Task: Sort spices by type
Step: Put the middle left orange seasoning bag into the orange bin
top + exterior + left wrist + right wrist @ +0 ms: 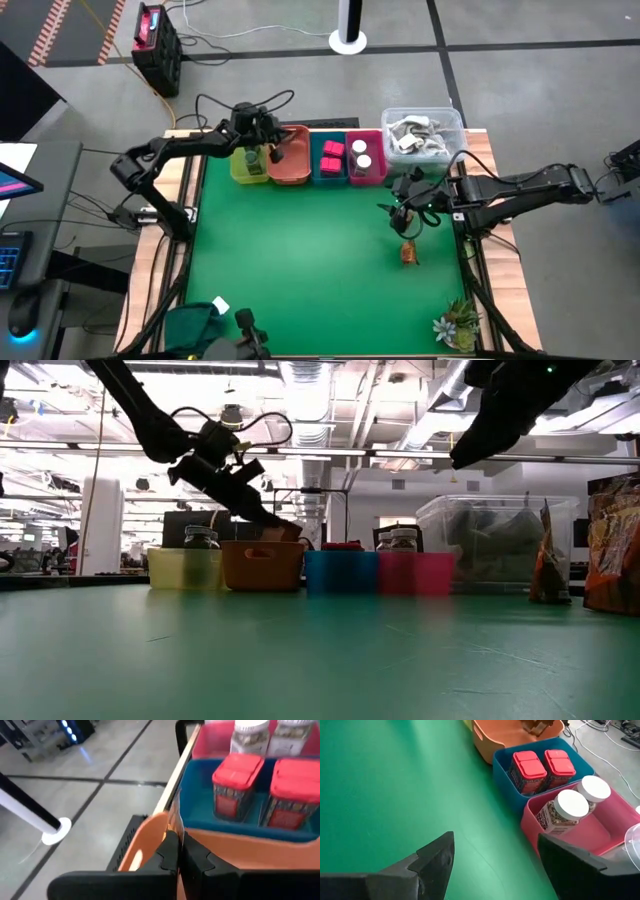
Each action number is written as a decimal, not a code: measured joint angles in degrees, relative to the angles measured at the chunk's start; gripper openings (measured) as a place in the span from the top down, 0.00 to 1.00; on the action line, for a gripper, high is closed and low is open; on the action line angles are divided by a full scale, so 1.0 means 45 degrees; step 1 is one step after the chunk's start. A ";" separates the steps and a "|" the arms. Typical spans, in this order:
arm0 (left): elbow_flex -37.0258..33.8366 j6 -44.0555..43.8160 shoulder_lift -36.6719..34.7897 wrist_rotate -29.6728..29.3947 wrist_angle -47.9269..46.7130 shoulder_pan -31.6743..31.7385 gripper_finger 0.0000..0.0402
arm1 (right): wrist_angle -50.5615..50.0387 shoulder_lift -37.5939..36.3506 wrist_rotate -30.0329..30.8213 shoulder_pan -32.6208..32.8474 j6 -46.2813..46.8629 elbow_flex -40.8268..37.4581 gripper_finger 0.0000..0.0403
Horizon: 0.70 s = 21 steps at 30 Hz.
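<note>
My right pincer [408, 212] hangs open above the brown pouch [408, 254] (nearer than my left).

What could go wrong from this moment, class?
The left gripper, shut on a thin brown-orange pouch over the orange bin, might release it onto the rim. The right gripper hangs open above the mat; descending on the upright pouch could tip it over.

An open-plan lab or office: exposed ceiling ducts [300, 380], strip lights, desks behind, cables [230, 40] on grey floor.
</note>
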 joint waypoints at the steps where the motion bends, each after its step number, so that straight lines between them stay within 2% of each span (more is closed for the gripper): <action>1: -0.0004 0.0058 0.0039 -0.0040 -0.0133 0.0039 1.00 | 0.0061 0.0000 0.0000 0.0000 -0.0005 0.0000 0.23; 14: -0.0005 -0.0063 0.0296 -0.0247 -0.1001 0.0004 1.00 | 0.0215 0.0000 0.0000 0.0000 0.0000 0.0000 0.23; 21: -0.0005 0.0318 0.0262 -0.0893 -0.0118 0.0004 1.00 | 0.0197 0.0000 -0.0005 0.0000 0.0009 0.0000 0.23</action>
